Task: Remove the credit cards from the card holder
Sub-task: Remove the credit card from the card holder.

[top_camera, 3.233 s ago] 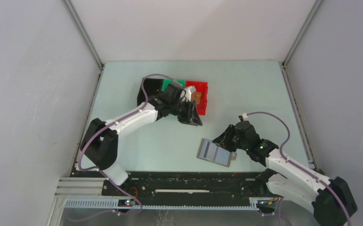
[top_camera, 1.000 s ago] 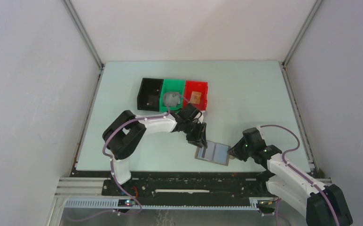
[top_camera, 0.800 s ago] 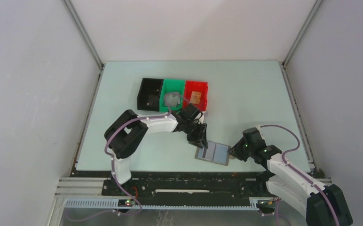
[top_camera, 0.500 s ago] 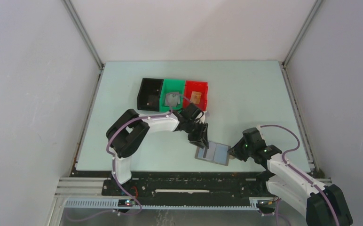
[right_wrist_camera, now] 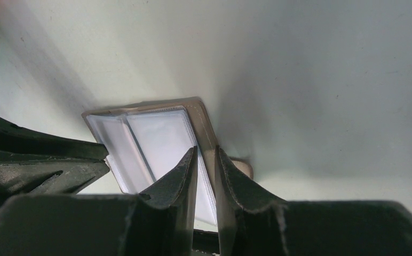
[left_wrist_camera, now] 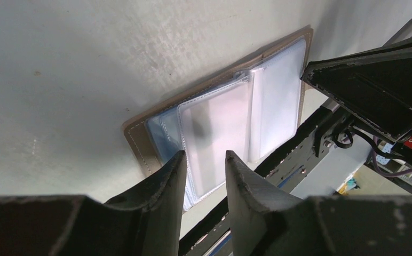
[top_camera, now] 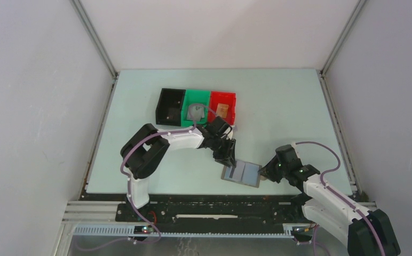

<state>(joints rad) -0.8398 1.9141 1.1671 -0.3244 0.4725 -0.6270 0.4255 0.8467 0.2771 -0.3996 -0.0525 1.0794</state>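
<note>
Right arm: reaches from its base at the near right edge toward the table centre.
Right gripper (right_wrist_camera: 205, 152): jaws narrow, closed on the right-hand border of the card holder (top_camera: 242, 174); the taupe edge runs into the gap between the fingers.
Closing tab (right_wrist_camera: 242, 169): projects from that same border, just beside the right finger.
Card holder, position: lies open and flat on the table (top_camera: 284, 106), near the front edge, between the two grippers.
Card holder, interior: clear pockets (left_wrist_camera: 217, 120) over a blue-grey lining (left_wrist_camera: 164, 133), with a stitched taupe rim around them.
Card holder, contents: the pockets reflect light; whether a card sits inside cannot be told.
Left gripper (left_wrist_camera: 205, 156): tips at the left-hand edge of the card holder, fingers apart with a narrow gap. The edge of a clear pocket shows through the gap, and a grip on it cannot be confirmed.
Left arm: folded back on itself, forearm pointing right toward the holder.
Bins: three in a row beyond the left gripper, touching side by side: black bin (top_camera: 170, 101), green bin (top_camera: 198, 97), red bin (top_camera: 232, 114).
Tan-orange card (top_camera: 222, 110): lies inside the red bin, well apart from the holder.
Green bin, contents: a grey object (top_camera: 195, 113), kind not discernible.
Enclosure: pale walls on three sides.
</note>
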